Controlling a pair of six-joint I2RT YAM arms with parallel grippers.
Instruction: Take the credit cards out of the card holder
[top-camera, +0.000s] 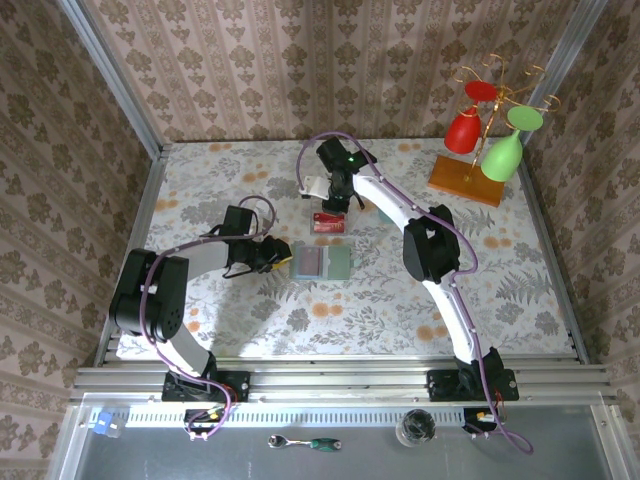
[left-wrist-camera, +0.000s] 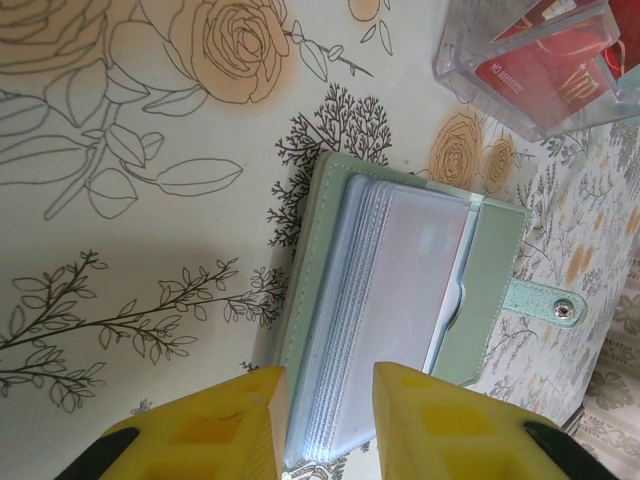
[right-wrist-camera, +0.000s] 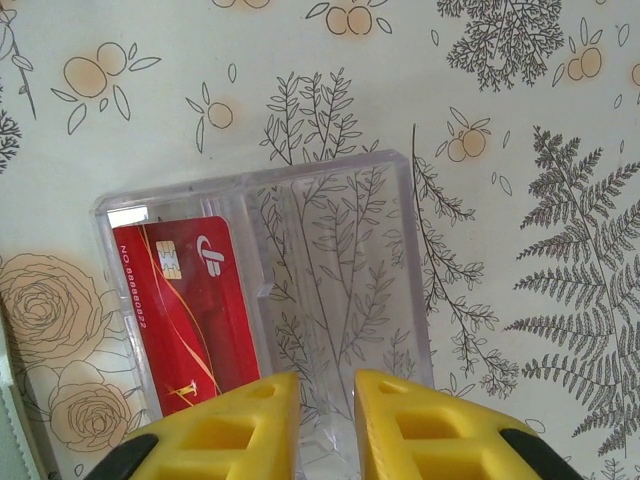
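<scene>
The grey-green card holder (top-camera: 322, 262) lies open on the floral table, its stack of clear sleeves (left-wrist-camera: 400, 290) facing up and its snap tab (left-wrist-camera: 560, 308) to the right. My left gripper (top-camera: 283, 256) (left-wrist-camera: 328, 385) is partly open at the holder's near-left edge, cover and sleeves between its yellow fingers. A red credit card (top-camera: 328, 222) (right-wrist-camera: 190, 310) (left-wrist-camera: 545, 75) lies flat in the front compartment of a clear plastic tray (right-wrist-camera: 340, 260). My right gripper (top-camera: 336, 203) (right-wrist-camera: 327, 385) hovers over the tray's far part, slightly open, holding nothing. Blue and yellow cards are hidden.
A wooden stand (top-camera: 466, 180) with red and green wine glasses (top-camera: 495, 135) occupies the back right. Patterned walls close in the table on three sides. Below the front rail lie a glass cup (top-camera: 416, 428) and a ratchet tool (top-camera: 305, 442).
</scene>
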